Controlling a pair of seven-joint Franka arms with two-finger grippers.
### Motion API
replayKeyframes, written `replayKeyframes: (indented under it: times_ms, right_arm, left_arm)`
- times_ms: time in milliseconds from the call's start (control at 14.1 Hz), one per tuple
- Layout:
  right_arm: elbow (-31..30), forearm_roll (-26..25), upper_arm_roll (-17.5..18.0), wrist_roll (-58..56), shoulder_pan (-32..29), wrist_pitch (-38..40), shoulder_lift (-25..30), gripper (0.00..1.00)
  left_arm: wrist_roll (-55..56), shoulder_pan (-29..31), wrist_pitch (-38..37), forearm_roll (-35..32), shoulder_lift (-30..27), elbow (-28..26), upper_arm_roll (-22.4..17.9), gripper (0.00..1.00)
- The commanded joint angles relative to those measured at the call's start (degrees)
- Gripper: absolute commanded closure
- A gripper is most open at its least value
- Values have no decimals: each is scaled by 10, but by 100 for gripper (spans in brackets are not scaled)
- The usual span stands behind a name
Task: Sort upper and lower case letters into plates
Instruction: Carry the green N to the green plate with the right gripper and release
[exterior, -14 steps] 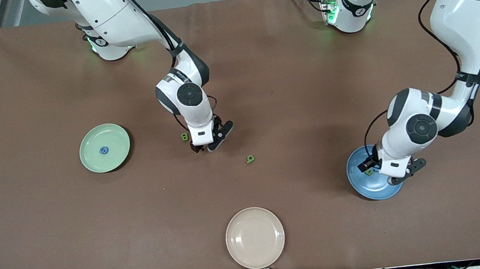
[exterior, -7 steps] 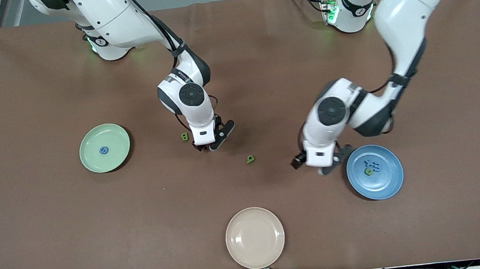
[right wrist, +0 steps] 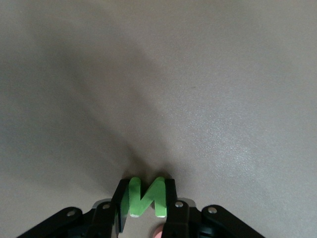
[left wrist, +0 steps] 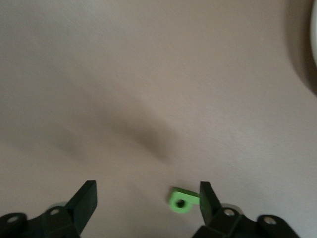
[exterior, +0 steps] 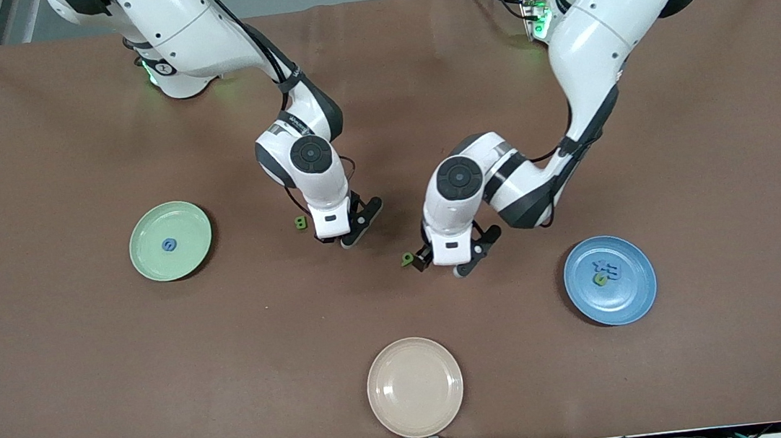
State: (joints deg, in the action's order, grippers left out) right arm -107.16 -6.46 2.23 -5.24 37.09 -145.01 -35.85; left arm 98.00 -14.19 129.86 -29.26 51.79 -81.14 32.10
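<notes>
Right gripper [right wrist: 144, 198] clamps green N letter [right wrist: 145, 196]; wide-open left gripper [left wrist: 147, 198] has green letter [left wrist: 181, 201] beside one finger

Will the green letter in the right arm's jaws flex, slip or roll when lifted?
The green N looks chunky and rigid, so it probably won't flex. It is small, likely light. The right gripper pinches its flat sides, so slipping or rolling seems unlikely.
</notes>
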Motion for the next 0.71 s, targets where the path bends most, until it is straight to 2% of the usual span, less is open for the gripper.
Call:
replayKeyframes:
  times_ms: [0,71,213,355,568,638]
  right_arm:
    - [4,-5,3,-5,-7,2,-5,92]
    - [5,-5,2,-4,-10,17,7,92]
    - [5,-5,2,-3,-37,126,66,91]
    - [-1,-4,2,-6,-79,192,117,89]
    - [-55,-3,3,-24,-152,205,165,89]
    - [-75,-2,3,-24,-179,194,176,90]
  left_arm:
    - [20,-60,-7,5,40,70,-45,14]
    - [25,-72,-4,8,46,76,-54,14]
    - [43,-81,-2,18,66,103,-55,16]
    - [44,-88,-2,19,67,103,-55,17]
    - [46,-97,-4,21,74,106,-56,22]
    - [45,-107,-5,22,75,106,-70,24]
